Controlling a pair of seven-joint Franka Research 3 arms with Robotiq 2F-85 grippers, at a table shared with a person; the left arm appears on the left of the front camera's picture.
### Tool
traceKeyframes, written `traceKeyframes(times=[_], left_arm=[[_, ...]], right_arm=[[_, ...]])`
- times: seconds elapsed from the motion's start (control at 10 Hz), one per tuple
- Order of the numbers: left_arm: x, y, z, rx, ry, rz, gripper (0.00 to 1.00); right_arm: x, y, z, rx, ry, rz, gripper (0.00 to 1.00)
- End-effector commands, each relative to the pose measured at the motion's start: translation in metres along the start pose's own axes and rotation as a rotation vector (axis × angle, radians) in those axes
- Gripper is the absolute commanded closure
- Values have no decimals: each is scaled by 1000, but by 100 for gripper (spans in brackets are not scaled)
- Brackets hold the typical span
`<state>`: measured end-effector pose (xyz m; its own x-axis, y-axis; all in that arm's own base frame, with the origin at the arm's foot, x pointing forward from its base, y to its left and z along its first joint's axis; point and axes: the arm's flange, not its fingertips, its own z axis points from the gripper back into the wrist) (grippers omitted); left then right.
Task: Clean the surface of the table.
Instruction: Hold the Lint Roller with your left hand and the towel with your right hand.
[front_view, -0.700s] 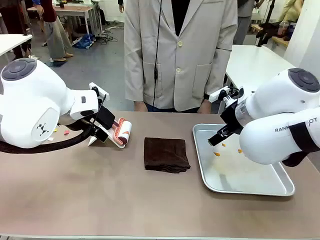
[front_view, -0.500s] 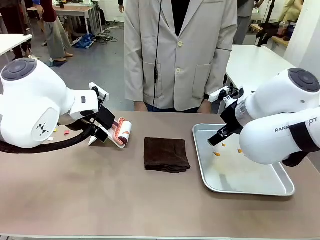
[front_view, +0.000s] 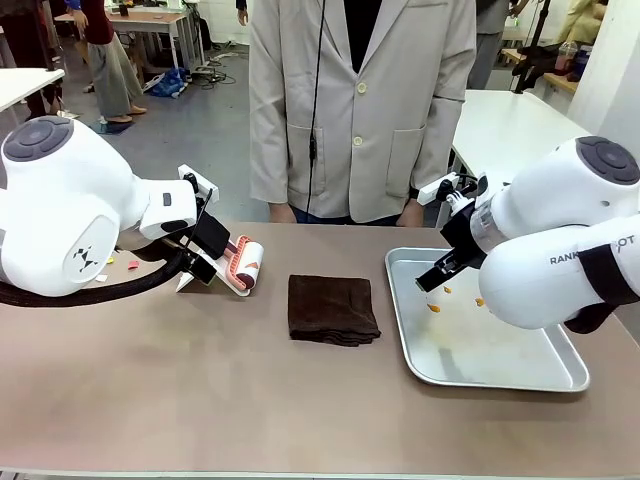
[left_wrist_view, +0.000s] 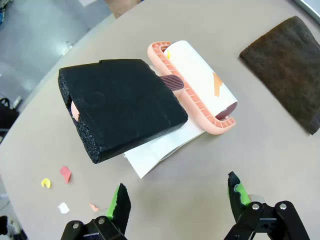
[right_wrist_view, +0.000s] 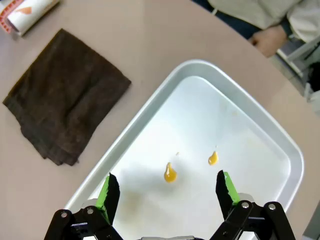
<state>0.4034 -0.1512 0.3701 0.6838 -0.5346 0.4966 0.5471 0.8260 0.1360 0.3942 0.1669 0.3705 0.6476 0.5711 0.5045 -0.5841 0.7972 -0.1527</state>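
**Hovering over roller and tray, both grippers empty**

The table spans the whole foreground, its matte brown top running from the robot's side to the person standing at the far edge. On it lie a lint roller with a black foam handle at the left, a folded brown cloth in the middle and a metal tray at the right. Small paper scraps dot the top near the roller.

The left gripper hangs just above the roller with its fingers spread wide and nothing between them. The right gripper is also fully spread and empty, poised over the tray, where three orange drops sit on the metal.

The table itself looks rigid, heavy and fixed, so it is likely something to press against, not to grasp. Its smooth top should let scraps slide or lift off easily. Any grasp probably belongs on a tool. The foam handle looks soft and squashy, wide enough to need open fingers, and offers good friction across its flat faces. The cloth seems limp and would bunch, so pinching its thick folded edge looks safest. With the scraps so near the left arm, the roller seems the likelier first pick.
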Motion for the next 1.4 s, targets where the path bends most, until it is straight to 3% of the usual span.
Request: traceKeyframes(times=[0.0,0.5,0.7,1.0,1.1,1.3], left_arm=[[0,0,0,0,0,-1,0],[0,0,0,0,0,0,0],[-12,3,28,-15,90,18,0],[-26,13,94,-231,94,183,0],[-33,20,113,-300,30,191,0],[-65,59,151,-495,-96,227,0]], right_arm=[[0,0,0,0,-1,0,0],[-7,3,8,31,3,20,0],[-15,1,25,129,6,-39,0],[-31,-15,76,249,116,-356,0],[-39,-23,92,322,145,-406,0],[-73,-68,128,616,150,-571,0]])
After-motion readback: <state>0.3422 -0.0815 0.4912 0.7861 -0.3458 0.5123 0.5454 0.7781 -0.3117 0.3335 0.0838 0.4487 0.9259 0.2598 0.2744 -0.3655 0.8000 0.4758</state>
